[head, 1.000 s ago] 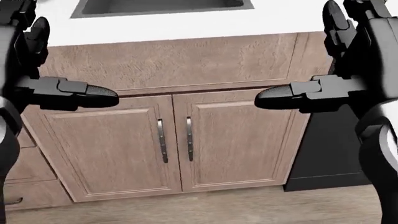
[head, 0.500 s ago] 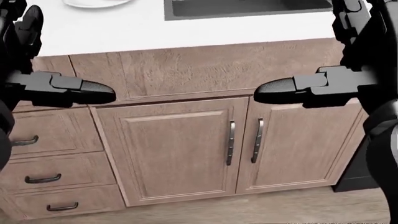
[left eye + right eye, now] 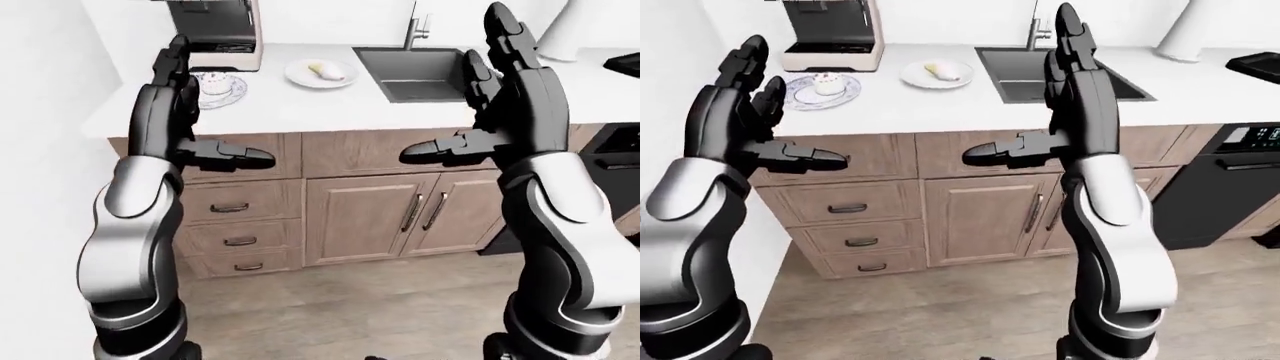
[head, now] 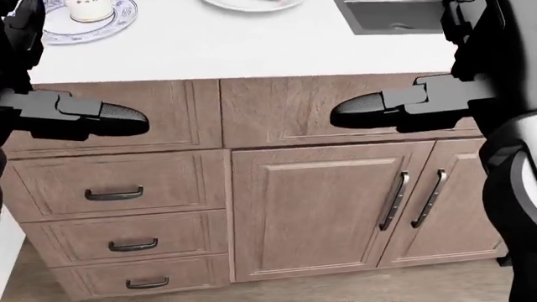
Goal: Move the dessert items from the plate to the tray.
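both hands, left hand (image 3: 740,112) and right hand (image 3: 1070,97), spread wide, short of the counter (image 3: 970,105) edge.

**Room and obstacles over the surface**

A broad bare stretch of the surface (image 3: 920,105) is seen along its near edge, between the patterned plate (image 3: 800,94) on the left and the sink (image 3: 1025,71) on the right. The far left is blocked by the coffee machine (image 3: 830,34), which stands just beyond the patterned plate. The white plate (image 3: 937,73) lies just left of the sink, with free surface near it. Both hands, the left hand (image 3: 740,97) and the right hand (image 3: 1075,67), are held raised and spread, short of the surface edge, nothing gripped.
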Motion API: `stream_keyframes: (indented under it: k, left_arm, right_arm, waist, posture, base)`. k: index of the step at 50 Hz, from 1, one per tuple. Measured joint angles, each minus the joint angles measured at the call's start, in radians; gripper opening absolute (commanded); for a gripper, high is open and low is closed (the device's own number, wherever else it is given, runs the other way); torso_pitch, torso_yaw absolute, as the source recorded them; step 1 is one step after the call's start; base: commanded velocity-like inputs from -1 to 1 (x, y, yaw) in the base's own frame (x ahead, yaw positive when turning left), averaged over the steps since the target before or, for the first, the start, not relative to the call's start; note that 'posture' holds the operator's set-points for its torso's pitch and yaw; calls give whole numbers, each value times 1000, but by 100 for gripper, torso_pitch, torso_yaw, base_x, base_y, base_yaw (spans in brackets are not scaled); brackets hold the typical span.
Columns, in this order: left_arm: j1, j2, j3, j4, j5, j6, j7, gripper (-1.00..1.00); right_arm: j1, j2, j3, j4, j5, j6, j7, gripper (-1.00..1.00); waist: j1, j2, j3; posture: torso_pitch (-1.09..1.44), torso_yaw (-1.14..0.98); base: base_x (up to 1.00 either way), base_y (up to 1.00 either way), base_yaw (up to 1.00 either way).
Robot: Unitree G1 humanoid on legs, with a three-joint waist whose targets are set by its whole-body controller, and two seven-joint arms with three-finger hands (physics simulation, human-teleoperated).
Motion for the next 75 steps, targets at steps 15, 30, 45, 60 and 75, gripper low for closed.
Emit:
stream_keyframes:
  k: [15, 30, 45, 60, 75]
  left_arm:
    - [-53, 24, 12, -43, 3, 64, -3, 100]
    - [-50, 24, 4, -40, -5, 81, -8, 100]
    - [-44, 41, 23, -46, 10, 80, -8, 100]
    - [-30, 34, 15, -73, 15, 52, -24, 100]
    - [-40, 37, 18, -67, 29, 75, -31, 100]
  right_arm:
    - [-38, 30, 6, 17, -13, -10, 31, 100]
    - [-21, 15, -17, 13, 27, -1, -3, 100]
    - [-5, 5, 0, -13, 32, 17, -7, 100]
    - [-10, 11, -12, -50, -24, 0, 13, 100]
    - [-25, 14, -5, -56, -42, 20, 49, 100]
  waist:
    - [7, 16, 20]
    - [-21, 21, 52]
    - [16, -2, 46]
    - [12, -20, 1]
    - [20, -63, 6]
  posture:
    - [0, 0]
    - [0, 0]
    - [0, 0]
    - [0, 0]
    - [0, 0]
  base:
    - [16, 0, 0]
    - [23, 0, 0]
    - [13, 0, 0]
    - [7, 0, 29]
    - [12, 0, 0]
